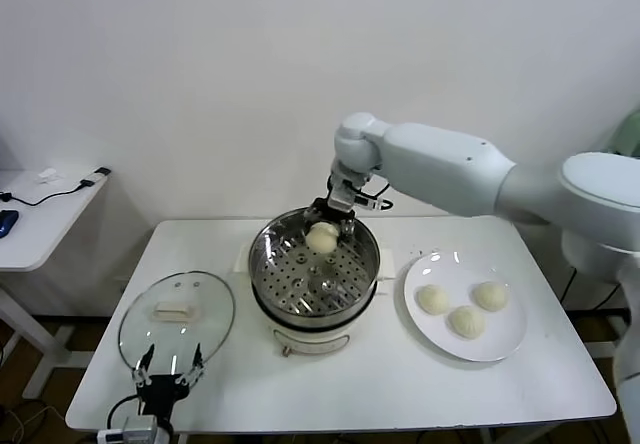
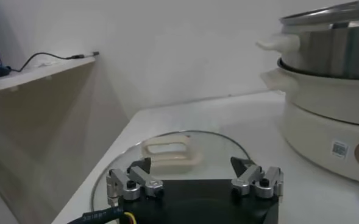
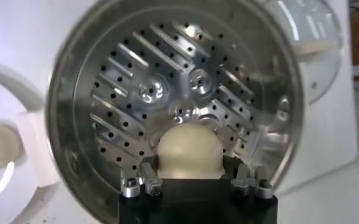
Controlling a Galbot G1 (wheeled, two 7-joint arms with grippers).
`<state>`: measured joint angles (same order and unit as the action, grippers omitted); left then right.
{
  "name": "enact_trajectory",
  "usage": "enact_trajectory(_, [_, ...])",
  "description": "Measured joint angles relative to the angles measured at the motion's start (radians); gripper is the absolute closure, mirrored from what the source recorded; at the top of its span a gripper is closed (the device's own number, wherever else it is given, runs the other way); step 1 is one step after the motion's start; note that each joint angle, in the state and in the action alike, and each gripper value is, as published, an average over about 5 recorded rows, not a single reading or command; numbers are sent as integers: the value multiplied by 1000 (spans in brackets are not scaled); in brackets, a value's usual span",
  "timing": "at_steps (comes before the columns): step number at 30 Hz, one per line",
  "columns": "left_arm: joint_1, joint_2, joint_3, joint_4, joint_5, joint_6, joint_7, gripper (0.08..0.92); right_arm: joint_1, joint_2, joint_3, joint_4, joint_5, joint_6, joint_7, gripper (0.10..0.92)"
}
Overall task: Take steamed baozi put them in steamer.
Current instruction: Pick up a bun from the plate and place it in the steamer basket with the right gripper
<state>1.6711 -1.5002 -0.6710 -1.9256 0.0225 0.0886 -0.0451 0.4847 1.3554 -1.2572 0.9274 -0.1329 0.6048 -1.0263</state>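
The steamer (image 1: pixel 300 302) is a shiny steel pot with a perforated tray (image 3: pixel 136 91) on a white base (image 2: pixel 325 122), at the table's middle. My right gripper (image 1: pixel 327 224) is shut on one cream-white baozi (image 1: pixel 321 236) and holds it just above the tray's far side. In the right wrist view the baozi (image 3: pixel 188 149) sits between the fingers (image 3: pixel 147 173). Three more baozi (image 1: pixel 466 321) lie on the white plate (image 1: pixel 500 349) to the right of the steamer. My left gripper (image 1: pixel 168 372) is open and empty at the front left edge.
The round glass lid (image 1: pixel 177 314) with a white handle (image 2: pixel 170 151) lies flat left of the steamer, just beyond my left gripper (image 2: pixel 191 170). A side table (image 1: pixel 40 214) with cables stands at the far left. A white wall is behind.
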Motion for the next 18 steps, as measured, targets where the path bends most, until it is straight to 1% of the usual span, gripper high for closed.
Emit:
enact_trajectory(8, [-3, -1, 0, 2, 3, 0, -2, 177, -54, 65, 34, -126, -64, 50, 33, 336])
enact_trajectory(10, [-3, 0, -1, 2, 2, 1, -2, 177, -61, 75, 36, -145, -71, 59, 36, 321])
enact_trajectory(15, [-3, 3, -3, 0, 0, 1, -1, 177, -66, 88, 39, -171, -75, 77, 42, 223])
enact_trajectory(18, [-4, 4, -4, 0, 0, 1, -1, 177, -64, 89, 38, -175, -65, 84, 43, 205])
